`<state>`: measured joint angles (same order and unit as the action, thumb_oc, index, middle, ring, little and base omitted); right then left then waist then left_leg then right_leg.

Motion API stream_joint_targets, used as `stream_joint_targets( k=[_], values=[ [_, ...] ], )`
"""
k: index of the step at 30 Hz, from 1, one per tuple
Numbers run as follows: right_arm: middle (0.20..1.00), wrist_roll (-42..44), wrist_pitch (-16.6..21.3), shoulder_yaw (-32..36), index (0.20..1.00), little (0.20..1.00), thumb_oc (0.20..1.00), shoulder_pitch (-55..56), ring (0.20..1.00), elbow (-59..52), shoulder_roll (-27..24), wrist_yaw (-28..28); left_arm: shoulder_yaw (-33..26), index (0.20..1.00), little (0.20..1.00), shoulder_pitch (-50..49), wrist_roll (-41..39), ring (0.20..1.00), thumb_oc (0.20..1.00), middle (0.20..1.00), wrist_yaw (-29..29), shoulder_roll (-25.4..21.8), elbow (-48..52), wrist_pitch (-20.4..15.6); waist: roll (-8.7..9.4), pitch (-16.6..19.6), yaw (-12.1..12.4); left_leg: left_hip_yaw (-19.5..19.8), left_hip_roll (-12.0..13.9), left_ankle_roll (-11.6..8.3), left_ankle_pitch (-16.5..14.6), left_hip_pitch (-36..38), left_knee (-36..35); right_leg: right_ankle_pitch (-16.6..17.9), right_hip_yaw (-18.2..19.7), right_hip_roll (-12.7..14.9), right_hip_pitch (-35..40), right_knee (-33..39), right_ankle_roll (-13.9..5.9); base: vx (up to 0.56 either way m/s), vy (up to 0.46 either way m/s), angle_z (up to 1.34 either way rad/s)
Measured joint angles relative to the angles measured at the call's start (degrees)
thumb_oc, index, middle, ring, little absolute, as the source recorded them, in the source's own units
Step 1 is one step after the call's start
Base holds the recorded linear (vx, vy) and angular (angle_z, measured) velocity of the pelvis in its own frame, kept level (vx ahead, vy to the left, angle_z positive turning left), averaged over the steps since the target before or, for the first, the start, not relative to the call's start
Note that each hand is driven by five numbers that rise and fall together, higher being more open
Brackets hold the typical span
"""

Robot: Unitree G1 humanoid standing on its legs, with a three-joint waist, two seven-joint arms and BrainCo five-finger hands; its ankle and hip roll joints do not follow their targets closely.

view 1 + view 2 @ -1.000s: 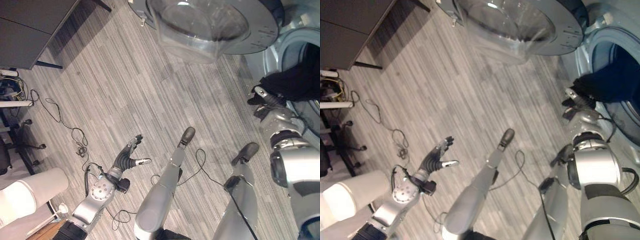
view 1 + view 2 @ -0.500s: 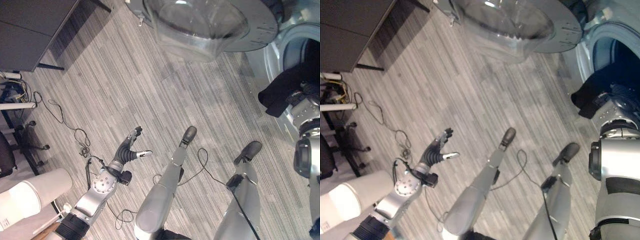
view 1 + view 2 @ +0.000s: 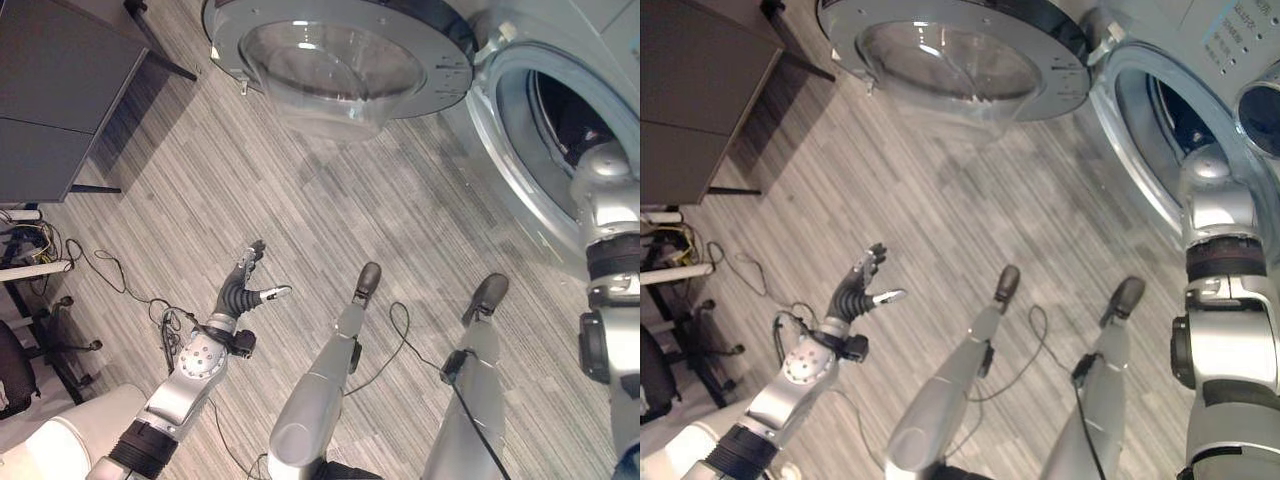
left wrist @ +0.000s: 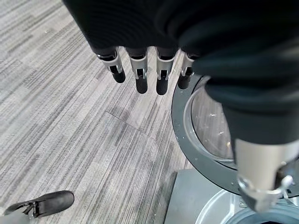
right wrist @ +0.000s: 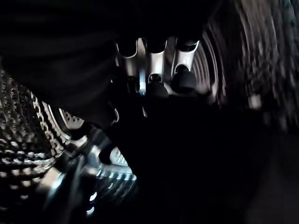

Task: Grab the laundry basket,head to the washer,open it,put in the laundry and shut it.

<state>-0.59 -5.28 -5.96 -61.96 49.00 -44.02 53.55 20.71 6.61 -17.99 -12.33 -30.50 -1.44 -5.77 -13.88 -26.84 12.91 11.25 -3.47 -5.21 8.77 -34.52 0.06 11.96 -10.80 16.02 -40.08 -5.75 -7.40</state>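
Nearest the robot, the left hand (image 3: 243,291) hung low over the striped floor (image 3: 300,200) with its fingers straight and spread, holding nothing, much as it had a second earlier. Farther out, the washer door (image 3: 340,50) stood swung wide, its glass bowl facing the room. Beyond it, the right arm reached through the washer (image 3: 520,120) opening, so that the right hand (image 5: 156,74) was inside the perforated drum (image 5: 28,121). That was the change: a second before, the dark laundry (image 5: 187,154) had hung at the rim of the opening in that hand, and half a second before it still draped over the lip; now the lip was bare and the dark cloth lay deep in the drum, a dark mass close to the fingers. The wrist view was too dark to tell whether those fingers were curled on the cloth or had let go. Judging from this, the loading step looked nearly done, leaving the hand's withdrawal and the shutting of the door.
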Motion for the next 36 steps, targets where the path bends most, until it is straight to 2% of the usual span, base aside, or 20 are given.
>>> stream_joint_targets(
  k=[1,3,4,6,10,14,20,22,24,25,26,27,29,31,32,33,34,36],
  values=[
    [1.000,-0.90,-0.36,-2.00,1.000,1.000,1.000,-0.86,1.000,4.01,-0.37,-0.59,0.20,1.000,1.000,0.23,0.00,1.000,1.000,1.000,0.01,0.00,-0.24,-0.23,0.00,0.00,0.10,-0.11,0.07,0.00,0.00,0.30,0.00,0.04,0.07,0.09,0.23,-0.03,-0.06,0.00,0.000,0.00],
    [1.000,0.03,-0.49,-7.43,1.000,1.000,1.000,-7.09,1.000,17.48,-0.49,-5.19,0.34,1.000,1.000,0.49,0.00,1.000,1.000,1.000,0.13,-0.02,-0.40,-0.36,0.00,0.00,0.03,-0.51,0.09,0.00,0.00,0.50,0.01,0.12,0.49,0.16,0.25,-0.12,-0.20,-0.01,-0.019,-0.04],
    [1.000,2.40,-0.10,-10.33,1.000,1.000,1.000,-11.13,1.000,26.91,0.78,-10.51,0.46,1.000,1.000,0.52,0.00,1.000,1.000,1.000,0.33,-0.02,-0.32,-0.70,0.00,0.00,-0.03,-0.56,0.10,0.00,0.00,0.54,0.06,0.11,0.59,0.12,0.23,-0.17,-0.23,0.00,-0.004,-0.04],
    [1.000,9.71,0.44,-5.53,1.000,1.000,1.000,-11.91,1.000,30.33,1.79,-17.36,0.64,1.000,1.000,0.22,-0.01,1.000,1.000,1.000,1.55,-0.07,-0.09,-0.68,0.00,0.00,0.07,-0.58,0.21,-0.01,-0.01,0.53,0.05,0.01,0.56,0.00,0.23,-0.08,-0.31,0.00,0.000,0.00],
    [1.000,24.88,3.33,1.93,1.000,1.000,1.000,-10.14,1.000,29.99,3.10,-23.57,0.74,1.000,1.000,-0.93,0.00,1.000,1.000,1.000,2.78,-0.22,-0.09,0.39,0.00,0.00,-0.64,-0.70,0.35,-0.02,-0.01,0.65,-0.04,-0.04,0.62,-0.21,0.39,0.13,-0.38,0.00,0.000,0.00],
    [1.000,31.02,6.81,2.39,1.000,1.000,1.000,-6.71,1.000,24.82,4.13,-24.43,0.67,1.000,1.000,-1.49,0.01,1.000,1.000,1.000,3.70,-0.21,0.04,0.62,0.00,0.00,-1.20,-0.79,0.55,-0.02,-0.01,0.97,-0.25,0.00,0.70,-0.40,0.58,0.20,-0.31,0.00,0.000,0.00],
    [1.000,34.59,12.73,4.31,1.000,1.000,1.000,4.77,1.000,8.75,5.81,-25.17,0.35,1.000,1.000,-1.58,0.03,1.000,1.000,1.000,3.77,-0.14,0.16,0.55,0.17,-0.11,-1.67,-0.77,1.07,-0.08,-0.16,1.40,-0.33,0.21,0.60,-0.95,1.21,0.63,0.26,0.00,0.000,0.00],
    [1.000,34.63,14.41,5.07,1.000,1.000,1.000,9.94,1.000,0.99,7.74,-26.13,0.28,1.000,1.000,-1.85,0.11,1.000,1.000,1.000,3.90,-0.10,0.11,0.51,0.52,-0.35,-2.38,-0.82,1.13,-0.05,-0.35,1.41,-0.20,0.18,0.59,-1.14,1.27,0.61,0.38,0.00,0.000,0.00],
    [1.000,35.87,16.42,6.99,1.000,1.000,1.000,14.12,1.000,-3.69,12.12,-28.25,0.20,1.000,1.000,-2.21,0.19,1.000,1.000,1.000,4.21,-0.10,0.07,0.52,1.04,-0.71,-3.81,-0.96,1.13,0.01,-0.62,1.51,0.01,0.17,0.68,-1.29,1.39,0.65,0.46,0.02,0.027,-0.06],
    [1.000,40.25,18.51,11.05,1.000,1.000,1.000,17.26,1.000,-6.06,17.84,-31.03,0.16,1.000,1.000,-2.20,0.34,1.000,1.000,1.000,4.78,-0.10,-0.13,0.57,1.66,-1.13,-5.16,-1.22,1.22,0.05,-1.03,1.87,0.41,0.25,0.90,-1.54,1.89,1.00,0.55,0.04,0.035,-0.12],
    [1.000,42.41,19.06,11.65,1.000,1.000,1.000,18.46,1.000,-5.96,19.90,-32.01,0.16,1.000,1.000,-2.18,0.25,1.000,1.000,1.000,5.13,-0.01,-0.19,0.62,2.01,-1.37,-5.62,-1.51,1.34,0.01,-1.20,2.35,0.48,0.43,1.09,-1.69,2.26,1.08,0.68,0.06,0.045,-0.19],
    [1.000,49.71,21.32,13.02,1.000,1.000,1.000,25.38,1.000,-9.02,24.74,-36.87,-0.78,1.000,1.000,-2.87,-1.88,1.000,1.000,1.000,6.69,2.46,-1.58,1.19,2.35,-1.46,-6.38,-1.97,1.67,0.10,-2.31,3.50,1.47,0.37,1.28,-2.15,4.02,1.82,0.74,0.05,0.029,-0.17],
    [1.000,54.25,22.66,13.10,1.000,1.000,1.000,33.53,1.000,-10.58,29.33,-40.63,-1.64,1.000,1.000,-5.67,-2.38,1.000,1.000,1.000,8.67,2.49,-1.52,2.14,3.80,-1.30,-7.64,-2.44,2.04,0.20,-3.03,6.12,1.40,0.46,1.26,-2.55,6.97,3.15,0.74,0.06,0.039,-0.15],
    [1.000,54.25,22.68,11.30,1.000,1.000,1.000,39.01,1.000,-12.57,29.33,-41.93,-2.07,1.000,1.000,-6.71,-2.37,1.000,1.000,1.000,9.25,2.37,-1.81,2.30,4.58,-1.15,-8.66,-2.40,2.00,0.35,-3.48,6.90,1.73,0.31,1.32,-2.55,8.03,3.35,0.61,0.09,0.041,-0.05],
    [1.000,54.07,22.47,9.73,1.000,1.000,1.000,43.07,1.000,-12.78,29.58,-43.54,-2.21,1.000,1.000,-7.85,-2.34,1.000,1.000,1.000,9.58,1.80,-2.84,2.48,6.24,-0.43,-9.53,-2.68,2.03,0.42,-3.81,7.57,1.78,0.05,1.52,-2.59,8.57,3.46,0.27,0.08,0.030,-0.04],
    [1.000,53.81,22.35,9.01,1.000,1.000,1.000,44.91,1.000,-12.60,30.06,-43.97,-2.22,1.000,1.000,-8.18,-2.28,1.000,1.000,1.000,9.98,1.61,-3.53,2.76,6.84,-0.17,-9.97,-2.73,1.99,0.46,-3.94,8.00,1.83,0.01,1.54,-2.62,9.11,3.63,0.22,0.08,0.018,-0.12],
    [1.000,52.89,21.04,7.52,1.000,1.000,1.000,49.87,1.000,-12.60,30.44,-45.28,-2.37,1.000,1.000,-9.25,-2.19,1.000,1.000,1.000,10.97,1.06,-4.99,3.32,9.09,1.06,-10.66,-3.15,2.06,0.66,-4.45,9.66,1.77,-0.10,1.91,-2.71,10.72,4.14,0.17,0.09,0.019,-0.15],
    [1.000,50.92,19.55,5.86,1.000,1.000,1.000,54.58,1.000,-12.54,30.38,-46.61,-2.53,1.000,1.000,-10.45,-2.06,1.000,1.000,1.000,11.50,0.45,-5.70,3.37,11.52,2.90,-10.90,-4.15,2.17,0.75,-5.12,10.72,1.84,-0.26,2.58,-2.85,11.51,4.72,0.32,0.12,0.020,-0.19]
  ],
)
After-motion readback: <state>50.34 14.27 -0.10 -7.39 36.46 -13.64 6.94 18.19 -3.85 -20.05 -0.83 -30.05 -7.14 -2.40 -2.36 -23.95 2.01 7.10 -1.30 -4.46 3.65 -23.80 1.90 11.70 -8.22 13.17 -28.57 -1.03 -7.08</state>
